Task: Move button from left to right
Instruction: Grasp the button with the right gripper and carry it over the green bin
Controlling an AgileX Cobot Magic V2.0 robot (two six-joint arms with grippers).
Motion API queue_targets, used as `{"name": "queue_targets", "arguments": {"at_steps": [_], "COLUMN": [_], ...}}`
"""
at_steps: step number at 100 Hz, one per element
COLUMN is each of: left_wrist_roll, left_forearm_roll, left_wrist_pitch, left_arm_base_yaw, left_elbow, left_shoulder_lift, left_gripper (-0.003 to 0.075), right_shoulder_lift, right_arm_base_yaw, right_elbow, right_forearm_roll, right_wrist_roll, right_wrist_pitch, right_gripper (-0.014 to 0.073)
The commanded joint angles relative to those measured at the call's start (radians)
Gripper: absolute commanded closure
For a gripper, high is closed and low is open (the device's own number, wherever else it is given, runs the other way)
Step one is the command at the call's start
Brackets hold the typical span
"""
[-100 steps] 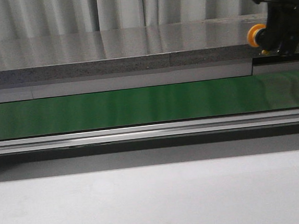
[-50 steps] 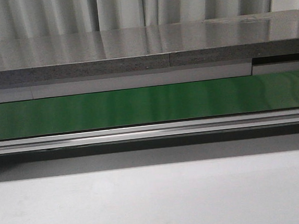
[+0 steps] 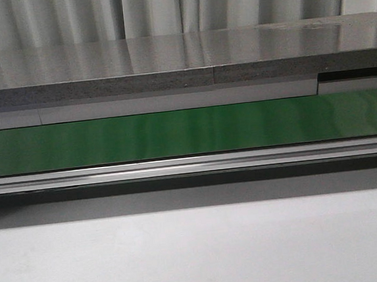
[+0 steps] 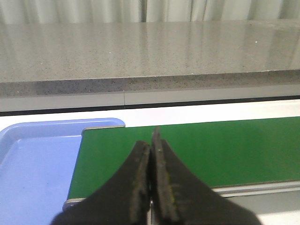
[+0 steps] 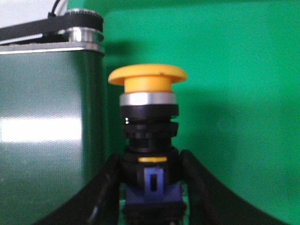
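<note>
Front view: only the long green conveyor belt point(image 3: 174, 132) and grey stone counter point(image 3: 168, 57); right claw with its load, at far right a second ago, now gone from frame.

Left wrist: left claw point(image 4: 151, 180) pressed shut, empty, over belt beside pale blue plastic tray point(image 4: 33, 168).

Right wrist: right claw point(image 5: 152, 183) clamping yellow-capped black-bodied button point(image 5: 149, 122) above a green surface, apparently near drop-off.

Left gripper point(image 4: 151, 187): two matte black tapered fingers point(image 4: 136, 187), curved outer edges, narrowing to thin tips; inner pads worn, scuffed, yellowish-green grime specks along faces. Right gripper point(image 5: 151, 197): glossy black curved plastic fingers point(image 5: 101, 197), smooth surface, faint light reflections along edges. No arm parts visible in front view.
</note>
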Motion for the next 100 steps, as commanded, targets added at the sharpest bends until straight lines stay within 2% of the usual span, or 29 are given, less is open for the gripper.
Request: {"name": "queue_targets", "arguments": {"at_steps": [1,70,80,92,100], "left_wrist_roll": [0.001,0.001,0.001,0.001,0.001], "left_forearm_roll": [-0.01,-0.01,-0.01,-0.01,-0.01], "left_wrist_pitch": [-0.09,-0.09,-0.09,-0.09,-0.09], "left_arm_base_yaw": [-0.008,-0.008,-0.008,-0.008,-0.008], "left_elbow": [-0.03,-0.03,-0.03,-0.03,-0.03], "left_shoulder_lift": [0.006,0.006,0.006,0.006,0.006], "left_gripper": [0.074,0.074,0.074,0.074,0.074], "right_shoulder_lift": [-0.018,0.051,0.051,0.051,0.051], "right_arm_base_yaw": [-0.006,-0.009,-0.009,-0.009,-0.009], "right_elbow": [-0.031,-0.031,-0.031,-0.031,-0.031], "right_forearm_roll": [0.007,-0.042,-0.042,-0.042,-0.042], "right_wrist_roll": [-0.01,-0.01,-0.01,-0.009,-0.005], "right_wrist_pitch": [-0.039,-0.042,-0.048,-0.048,-0.052], "right_gripper": [0.0517,0.0508,0.0433,0.026,0.0181]}}
